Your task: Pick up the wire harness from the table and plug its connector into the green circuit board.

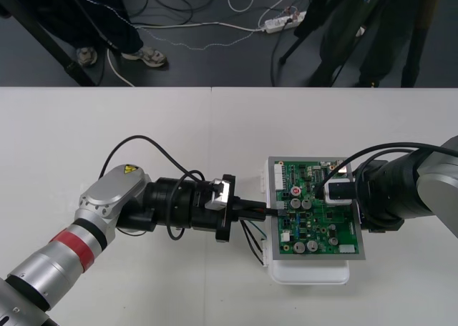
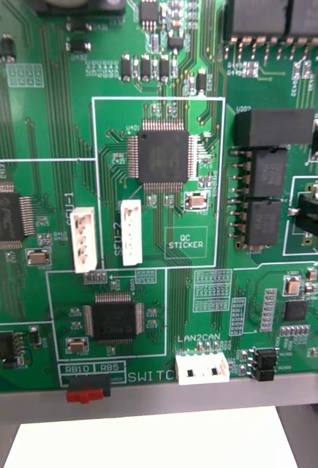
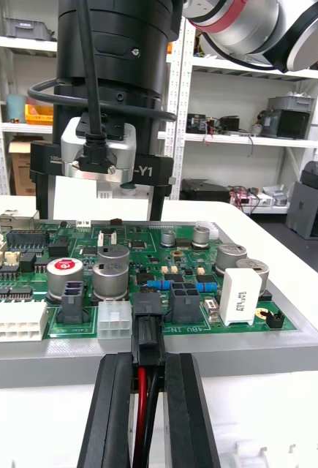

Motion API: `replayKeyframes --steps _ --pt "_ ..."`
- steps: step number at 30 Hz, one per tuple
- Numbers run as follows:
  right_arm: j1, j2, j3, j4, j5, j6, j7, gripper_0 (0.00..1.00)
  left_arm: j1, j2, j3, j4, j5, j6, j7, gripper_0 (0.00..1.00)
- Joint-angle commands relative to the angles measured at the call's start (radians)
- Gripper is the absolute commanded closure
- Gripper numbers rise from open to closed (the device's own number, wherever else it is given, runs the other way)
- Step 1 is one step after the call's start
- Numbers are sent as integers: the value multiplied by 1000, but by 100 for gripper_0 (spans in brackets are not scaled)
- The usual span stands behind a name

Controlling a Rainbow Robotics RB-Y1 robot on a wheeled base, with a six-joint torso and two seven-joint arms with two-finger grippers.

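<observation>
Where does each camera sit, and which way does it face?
Front: overhead, looking steeply down at the table; left gripper beside the board, right gripper at its right edge.
Right wrist: close above the board, facing straight down.
Left wrist: level with the board's edge; own fingers shut on the harness, right gripper beyond.
Shared: front and left wrist both show the right gripper.

Even overhead light leaves the bench (image 1: 107,126) bright; soft, faint shadows sit beside the left arm (image 1: 114,190) and right arm (image 1: 429,183). Silver arm shells show mild glare.
</observation>
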Motion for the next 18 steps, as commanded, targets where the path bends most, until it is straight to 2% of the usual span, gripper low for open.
replayKeyframes --steps 1,18 --pt "-22 17 9 -13 -19 -4 -54 0 -37 -20 -37 -22 9 33 19 100" --pt "-22 17 11 -17 -28 -4 -54 0 -26 -20 -49 -51 41 33 23 100"
